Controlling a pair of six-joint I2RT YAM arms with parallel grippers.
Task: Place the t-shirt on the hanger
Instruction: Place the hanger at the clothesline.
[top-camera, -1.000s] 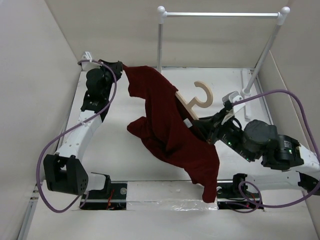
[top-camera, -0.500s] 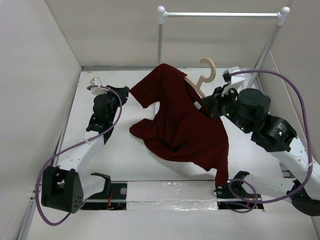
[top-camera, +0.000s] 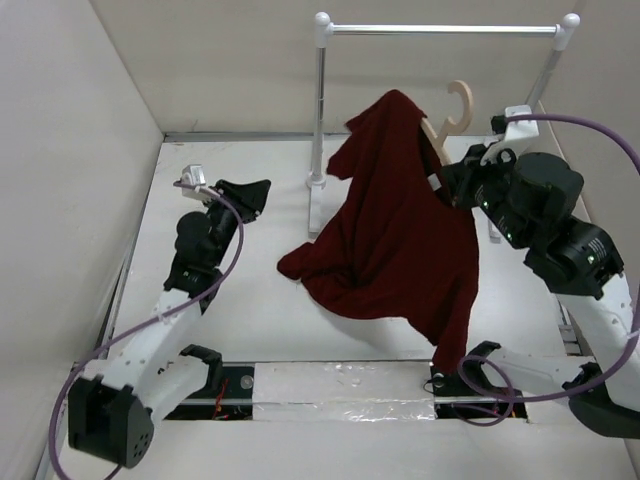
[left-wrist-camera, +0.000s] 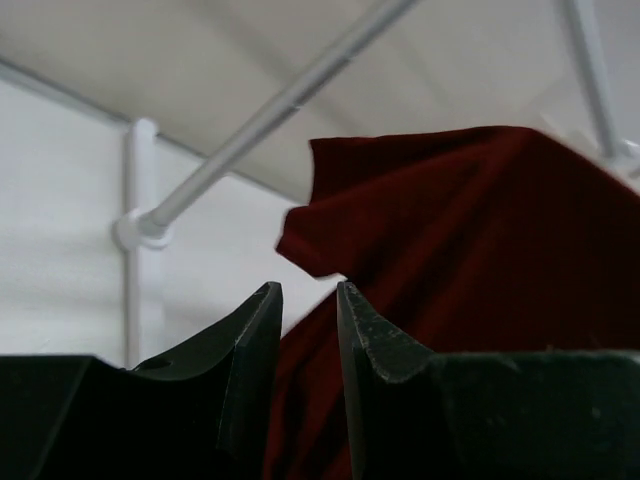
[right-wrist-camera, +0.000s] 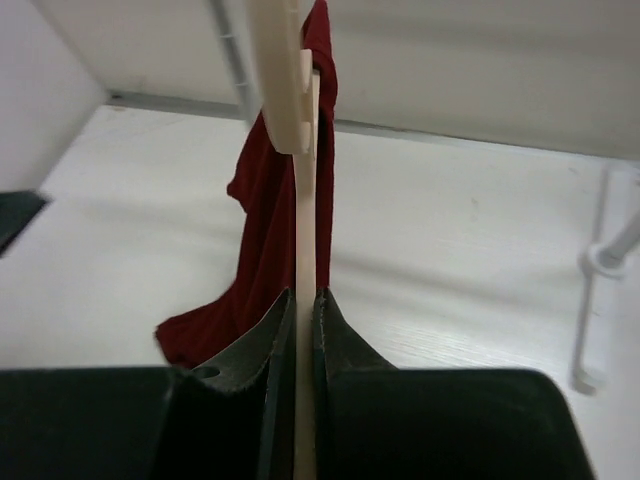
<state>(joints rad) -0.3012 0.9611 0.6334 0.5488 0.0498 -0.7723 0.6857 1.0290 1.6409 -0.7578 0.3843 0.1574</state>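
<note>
Left end effector (top-camera: 254, 192) sits on the left side of the surface (top-camera: 250, 310), tips pointing right at the t-shirt (top-camera: 400, 240), well apart from it. In the left wrist view the end effector (left-wrist-camera: 305, 330) has its jaws a slim gap apart with nothing between them. The t-shirt (left-wrist-camera: 480, 250) fills the right half of that view beyond the tips, with one sleeve edge jutting left.

Count:
- one t-shirt
- one hanger (top-camera: 455, 108)
- one white rail stand (top-camera: 320, 100)
- two arms

The t-shirt is draped over the hanger and lifted off the surface, centre-right. Its top peak is up beside the stand's left post. A bunched lower-left fold is low near the surface; contact there cannot be told. A long tail hangs down toward the right arm's base. Only the hanger's hook and neck show above the cloth, below the top rail near the right post.

Right end effector (top-camera: 452, 185) is raised at the shirt's right edge. In the right wrist view the right end effector (right-wrist-camera: 305, 310) is clamped on the thin hanger (right-wrist-camera: 296, 100), seen edge-on, with the t-shirt (right-wrist-camera: 262, 220) hanging off its left side.

Room:
- bare surface lies between the left end effector and the shirt
- the side wall (top-camera: 70, 150) is close on the left
- the stand's posts bracket the hanger
</note>
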